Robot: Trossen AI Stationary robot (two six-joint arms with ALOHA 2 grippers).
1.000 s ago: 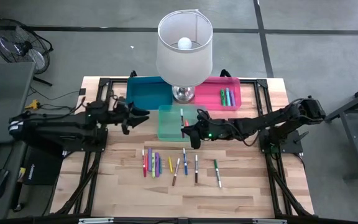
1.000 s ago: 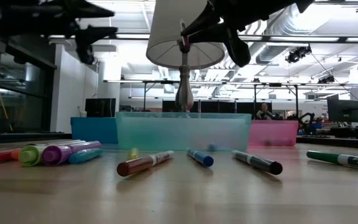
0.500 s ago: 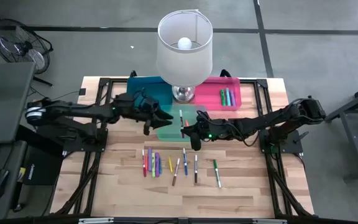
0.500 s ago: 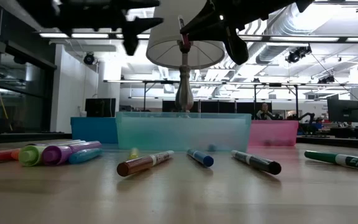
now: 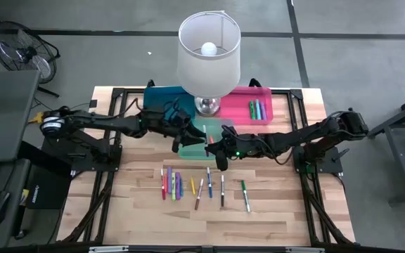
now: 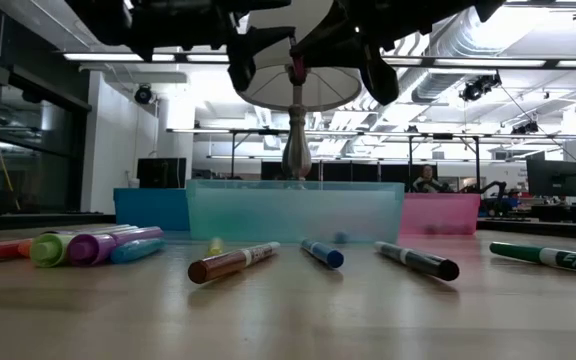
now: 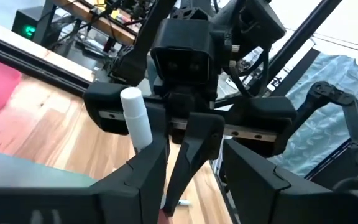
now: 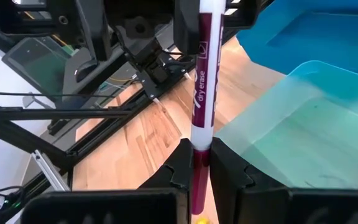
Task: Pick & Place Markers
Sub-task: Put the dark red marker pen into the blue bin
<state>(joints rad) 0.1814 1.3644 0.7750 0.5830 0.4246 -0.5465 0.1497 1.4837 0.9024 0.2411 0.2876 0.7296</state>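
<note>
My right gripper (image 5: pixel 213 144) is shut on a dry-erase marker (image 8: pixel 201 93) with a maroon barrel and a white label, high over the pale green bin (image 5: pixel 197 138). My left gripper (image 5: pixel 187 135) is open and faces it from the table's left. In the left wrist view the marker's white end (image 7: pixel 133 115) stands just past one left finger (image 7: pixel 145 177); I cannot tell whether they touch. Several more markers (image 5: pixel 202 186) lie flat in a row on the wood nearer the front. Three markers (image 5: pixel 257 109) lie in the pink bin (image 5: pixel 245 102). My right gripper pinches the marker between its two fingers on the maroon lower barrel (image 8: pixel 199 163), near one end. The fingers come level from the table's right and lie across the marker. The marker is lifted clear above the green bin, standing nearly upright (image 6: pixel 295 65) and leaning toward the far edge.
A table lamp (image 5: pixel 209 49) with a wide white shade stands at the far edge, its base (image 5: pixel 206 105) between the blue bin (image 5: pixel 166 104) and the pink bin. The two arms meet over the green bin. Bare wood lies toward the near edge (image 5: pixel 209 228).
My left arm has swung from the table's left side toward the right, over the green bin, up to the marker held by my right gripper. The right gripper and its marker have kept still.
</note>
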